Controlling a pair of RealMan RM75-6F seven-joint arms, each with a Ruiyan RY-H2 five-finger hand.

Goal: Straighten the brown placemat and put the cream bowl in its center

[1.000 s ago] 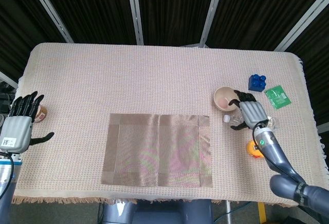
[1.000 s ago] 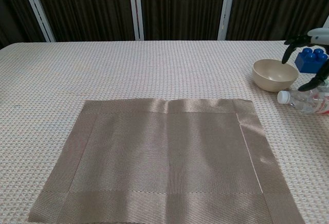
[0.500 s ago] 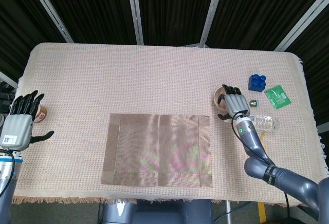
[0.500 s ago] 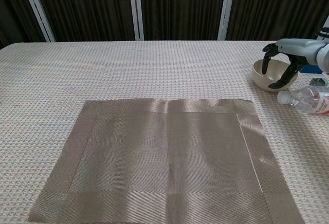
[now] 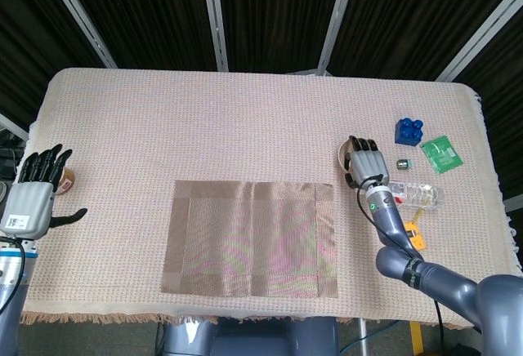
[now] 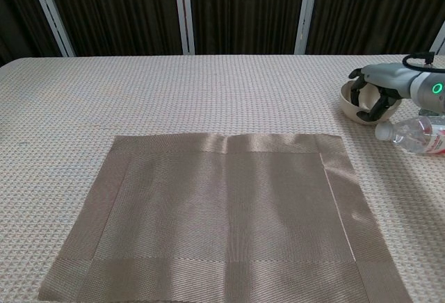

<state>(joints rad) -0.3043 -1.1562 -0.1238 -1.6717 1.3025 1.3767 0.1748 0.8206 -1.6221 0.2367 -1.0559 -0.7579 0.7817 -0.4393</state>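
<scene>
The right robot hand is lying over the cream bowl, its fingers curling down inside the rim; whether they are actually gripping the bowl cannot be told. The bowl is sitting on the counter just beyond the far right corner of the brown placemat, off the mat. The placemat is lying flat near the front edge, roughly square to it, with slight ripples along its far border.

Just right of the bowl, a clear plastic bottle is lying on its side, its white cap pointing toward the placemat. A blue toy brick and a green packet are resting farther right, and a small orange item is showing beside the right arm.

The left robot hand is hovering at the counter's left edge, fingers spread, holding nothing, next to a small round brown object.

A woven beige cloth with fringed ends is covering the counter. Dark panels with pale metal struts are forming the backdrop.
</scene>
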